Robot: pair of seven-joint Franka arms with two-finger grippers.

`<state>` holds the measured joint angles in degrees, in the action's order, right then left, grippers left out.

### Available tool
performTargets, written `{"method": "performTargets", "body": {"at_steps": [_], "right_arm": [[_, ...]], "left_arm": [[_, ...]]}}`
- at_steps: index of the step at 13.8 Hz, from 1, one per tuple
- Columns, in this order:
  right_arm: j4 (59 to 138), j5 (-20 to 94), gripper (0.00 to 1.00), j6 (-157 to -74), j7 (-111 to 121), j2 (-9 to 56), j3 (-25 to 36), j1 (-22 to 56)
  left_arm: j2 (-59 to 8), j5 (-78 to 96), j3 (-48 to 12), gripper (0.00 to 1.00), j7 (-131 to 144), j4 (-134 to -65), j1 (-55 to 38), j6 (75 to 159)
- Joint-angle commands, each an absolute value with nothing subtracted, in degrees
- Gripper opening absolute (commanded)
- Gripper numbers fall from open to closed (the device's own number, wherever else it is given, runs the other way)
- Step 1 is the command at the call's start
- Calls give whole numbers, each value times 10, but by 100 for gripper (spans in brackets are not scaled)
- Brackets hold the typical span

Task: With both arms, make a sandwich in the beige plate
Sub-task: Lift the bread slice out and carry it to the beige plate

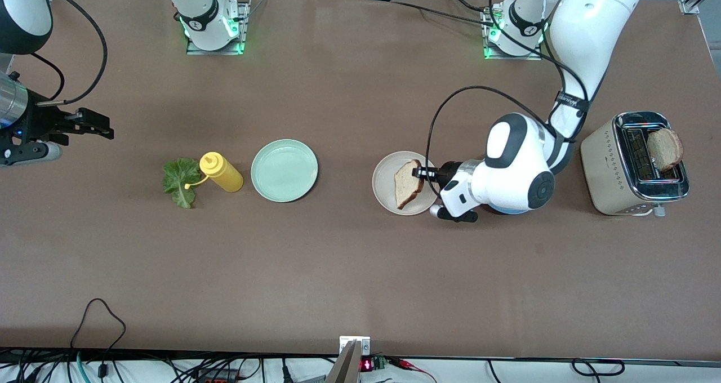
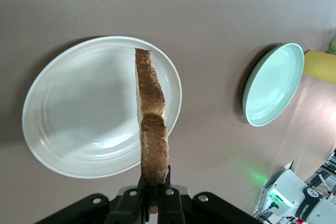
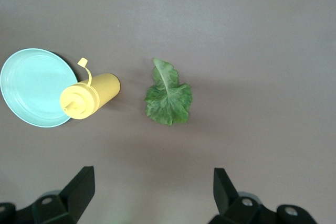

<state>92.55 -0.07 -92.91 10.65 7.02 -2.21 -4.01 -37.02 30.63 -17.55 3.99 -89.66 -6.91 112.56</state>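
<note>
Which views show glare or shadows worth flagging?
Front view: green status lights glow at both arm bases; the toaster chrome top shows reflections. Left wrist view: the bread slice casts a soft shadow on the beige plate. Right wrist view: even light, faint shadow beside the lettuce leaf.

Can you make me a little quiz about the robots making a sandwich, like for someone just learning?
1. True or false: the left gripper is shut on a slice of toasted brown bread over the round beige plate.
2. What lies beside the yellow squeeze bottle, toward the right arm's end of the table?
3. Where is the second brown bread slice? A) on the round mint-green plate B) in the cream toaster C) in the open right gripper

Key: 1 true; 2 the ruffled green lettuce leaf; 3 B.
</note>
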Motion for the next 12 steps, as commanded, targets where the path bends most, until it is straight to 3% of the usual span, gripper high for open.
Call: {"method": "performTargets", "body": {"at_steps": [1,12], "right_arm": [[933,11,100,-927,105,61,-25,-45],[927,47,100,-927,115,113,-26,-44]], "left_arm": [[-377,321,-172,0,38,-898,-79,1129],[-388,365,-173,0,52,-924,-88,1130]]}}
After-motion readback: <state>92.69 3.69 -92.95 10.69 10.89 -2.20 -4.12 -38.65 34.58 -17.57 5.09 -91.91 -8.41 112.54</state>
